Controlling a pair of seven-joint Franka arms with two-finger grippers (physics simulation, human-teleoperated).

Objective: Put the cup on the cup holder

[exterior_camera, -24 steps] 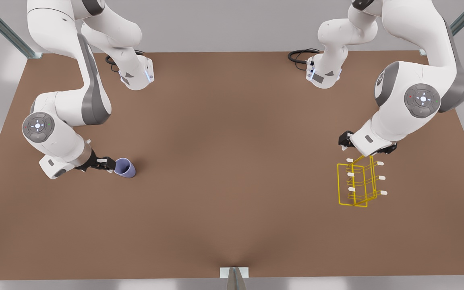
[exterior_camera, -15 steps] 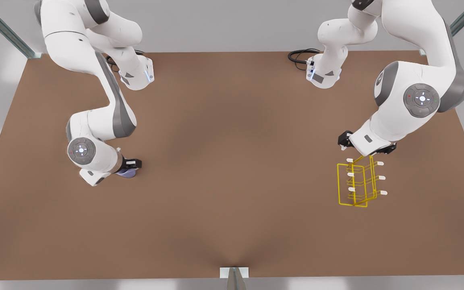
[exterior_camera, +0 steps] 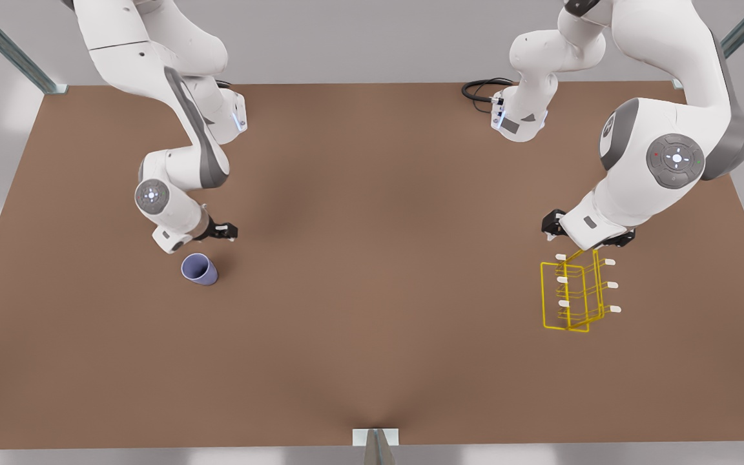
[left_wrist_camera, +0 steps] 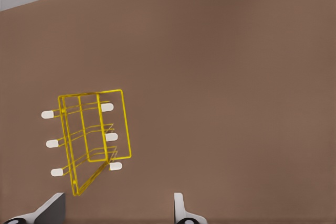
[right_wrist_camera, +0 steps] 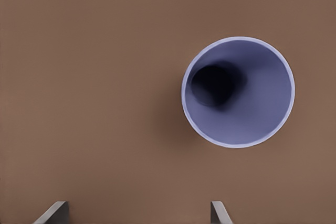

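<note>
Cup (exterior_camera: 199, 268) stands free again on the table (exterior_camera: 372, 361): my right gripper (exterior_camera: 222, 230), fingers spread, has backed off empty, my left gripper (left_wrist_camera: 118, 208), also spread, waits over the cup holder (exterior_camera: 573, 295), so grasping restarts.

Flat brown matte table (exterior_camera: 372, 290); small lavender-blue tapered cup (exterior_camera: 199, 268) upright toward front view's left; bright yellow thin-wire cup holder (exterior_camera: 572, 296) standing well apart, toward right.

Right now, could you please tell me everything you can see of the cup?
The cup is a small, plain lavender-blue tapered cup with no handle, smooth and matte like plastic. It stands upright on the brown table, mouth up, empty, its dark bottom showing in the right wrist view. Nothing touches it: the right gripper is just beyond it with open fingers. The yellow cup holder is far off toward the front view's right.
</note>
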